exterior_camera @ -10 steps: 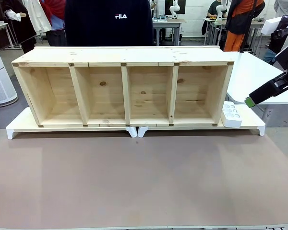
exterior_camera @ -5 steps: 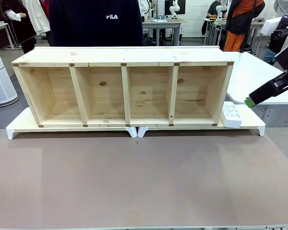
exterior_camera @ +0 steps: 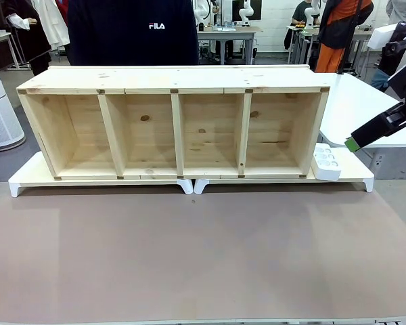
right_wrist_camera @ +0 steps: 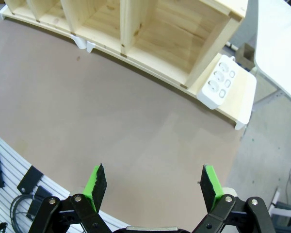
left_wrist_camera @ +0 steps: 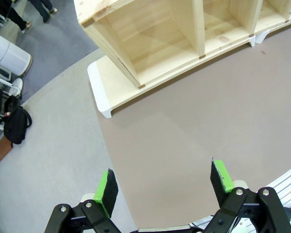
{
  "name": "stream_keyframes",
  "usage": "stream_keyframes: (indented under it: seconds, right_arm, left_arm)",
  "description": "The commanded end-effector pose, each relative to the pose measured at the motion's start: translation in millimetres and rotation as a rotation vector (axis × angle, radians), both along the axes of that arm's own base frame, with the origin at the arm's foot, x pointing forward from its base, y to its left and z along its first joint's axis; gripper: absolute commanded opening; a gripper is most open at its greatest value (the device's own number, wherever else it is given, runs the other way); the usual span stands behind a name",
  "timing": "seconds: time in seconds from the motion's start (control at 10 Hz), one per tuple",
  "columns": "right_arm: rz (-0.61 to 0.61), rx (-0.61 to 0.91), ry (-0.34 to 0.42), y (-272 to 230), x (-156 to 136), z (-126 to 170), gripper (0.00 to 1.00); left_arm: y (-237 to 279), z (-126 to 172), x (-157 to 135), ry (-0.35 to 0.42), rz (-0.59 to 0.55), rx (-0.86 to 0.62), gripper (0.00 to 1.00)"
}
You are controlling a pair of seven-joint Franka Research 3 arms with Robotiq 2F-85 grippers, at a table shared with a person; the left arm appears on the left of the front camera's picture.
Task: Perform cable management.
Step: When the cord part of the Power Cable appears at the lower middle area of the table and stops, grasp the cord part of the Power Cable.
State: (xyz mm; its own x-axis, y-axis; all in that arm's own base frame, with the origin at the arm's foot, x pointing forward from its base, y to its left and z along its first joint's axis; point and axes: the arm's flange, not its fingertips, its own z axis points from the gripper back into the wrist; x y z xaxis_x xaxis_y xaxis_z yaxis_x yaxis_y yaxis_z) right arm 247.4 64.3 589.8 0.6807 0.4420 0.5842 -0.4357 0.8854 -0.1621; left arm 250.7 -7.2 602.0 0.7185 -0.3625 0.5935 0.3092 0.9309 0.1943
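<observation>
The power strip is white with several sockets. It lies tilted on the right end of the long white riser, leaning against the right outer wall of the wooden shelf. Where its white cord runs I cannot tell.

In the front view the right pincer hangs in the air just to the right of the strip and a little above it, green pad pointing down and left toward it, not touching. Seen from the right wrist, this pincer is spread wide with nothing between its fingers. The strip lies ahead of it, beyond the right finger and clear of both, with bare brown bench in between.

The left pincer is also spread wide and holds nothing. It hovers over the left edge of the bench, near the left end of the riser and the shelf's first compartment, at the opposite end of the shelf from the strip.

The shelf has four open compartments. A person in a dark top stands behind it at the far side.
</observation>
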Motion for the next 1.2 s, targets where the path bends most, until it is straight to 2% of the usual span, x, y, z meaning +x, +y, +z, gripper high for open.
stream_keyframes:
  seconds: [0.0,1.1]
  right_arm:
    - [0.005,-0.001,-0.001,0.3,-0.4,0.1,1.00]
    - [0.005,-0.001,-0.001,0.3,-0.4,0.1,1.00]
  left_arm:
    - [0.0,0.0,0.0,0.000,0.000,0.000,1.00]
    - [0.0,0.0,0.0,0.000,0.000,0.000,1.00]
